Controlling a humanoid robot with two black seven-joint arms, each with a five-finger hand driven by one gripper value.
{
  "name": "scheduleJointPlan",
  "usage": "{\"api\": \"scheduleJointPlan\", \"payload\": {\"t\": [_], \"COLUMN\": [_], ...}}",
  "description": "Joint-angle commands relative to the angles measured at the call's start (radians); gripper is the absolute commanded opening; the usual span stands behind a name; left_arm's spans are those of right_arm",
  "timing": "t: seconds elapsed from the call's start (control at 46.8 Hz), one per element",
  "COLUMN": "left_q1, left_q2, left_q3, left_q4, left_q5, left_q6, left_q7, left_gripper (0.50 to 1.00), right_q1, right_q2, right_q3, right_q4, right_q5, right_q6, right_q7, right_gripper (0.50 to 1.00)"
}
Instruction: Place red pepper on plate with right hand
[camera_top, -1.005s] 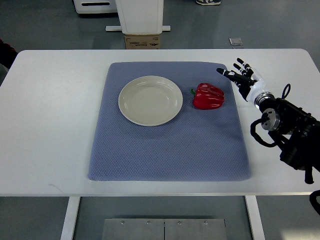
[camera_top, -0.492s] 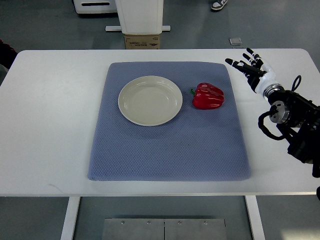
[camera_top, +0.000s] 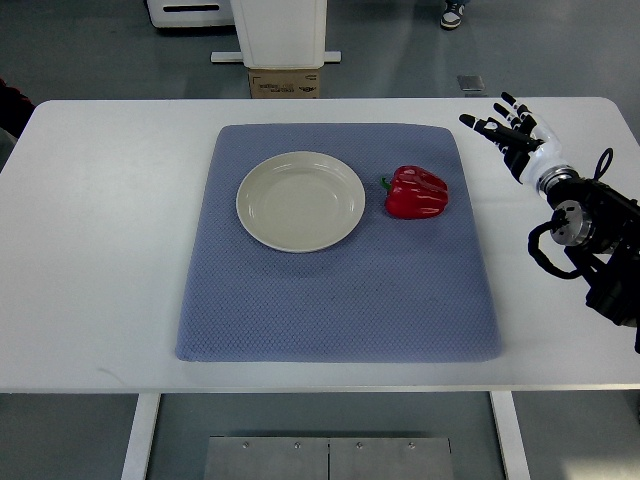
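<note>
So a white table (camera_top: 110, 230) is taking up most of the frame, and a blue-grey mat (camera_top: 330, 300) is lying across the middle of it. Going left to right on that mat: a round cream plate (camera_top: 300, 200) is sitting in the upper left part of the mat with nothing on it, and just to the right of it, close but not touching, the red pepper (camera_top: 417, 192) is lying on its side on the mat with its green stem pointing toward the plate. So the pepper is resting on the cloth, not on the plate, and nothing is holding it. Further right, past the mat's right edge and over bare table in the upper right of the frame, the right hand (camera_top: 510, 132) is hovering with its black fingers (camera_top: 478, 124) spread wide and gripping nothing, fingertips pointing to the upper left. It is sitting well apart from the pepper, with the mat's corner between them. Its black arm (camera_top: 595, 240), with looping cables, is coming in from the right edge. Up at the top middle, beyond the table, a cardboard box (camera_top: 286, 82) is sitting on the grey floor under a white stand (camera_top: 279, 30).
</note>
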Motion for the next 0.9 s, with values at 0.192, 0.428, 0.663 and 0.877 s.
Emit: {"api": "scheduleJointPlan", "payload": {"t": [0.192, 0.428, 0.663, 0.877], "left_q1": [0.000, 0.000, 0.000, 0.000], "left_q2": [0.000, 0.000, 0.000, 0.000], "left_q3": [0.000, 0.000, 0.000, 0.000], "left_q4": [0.000, 0.000, 0.000, 0.000], "left_q5": [0.000, 0.000, 0.000, 0.000], "left_q6": [0.000, 0.000, 0.000, 0.000], "left_q7": [0.000, 0.000, 0.000, 0.000], "left_gripper": [1.000, 1.000, 1.000, 1.000], "right_q1": [0.006, 0.006, 0.011, 0.037], "right_q2": [0.000, -0.003, -0.028, -0.037], "right_q3": [0.000, -0.005, -0.031, -0.041], "right_q4": [0.000, 0.004, 0.027, 0.084], "right_q5": [0.000, -0.003, -0.055, -0.187], "right_q6": [-0.002, 0.000, 0.049, 0.063], "right_q7": [0.001, 0.025, 0.027, 0.028], "right_gripper": [1.000, 1.000, 1.000, 1.000]}}
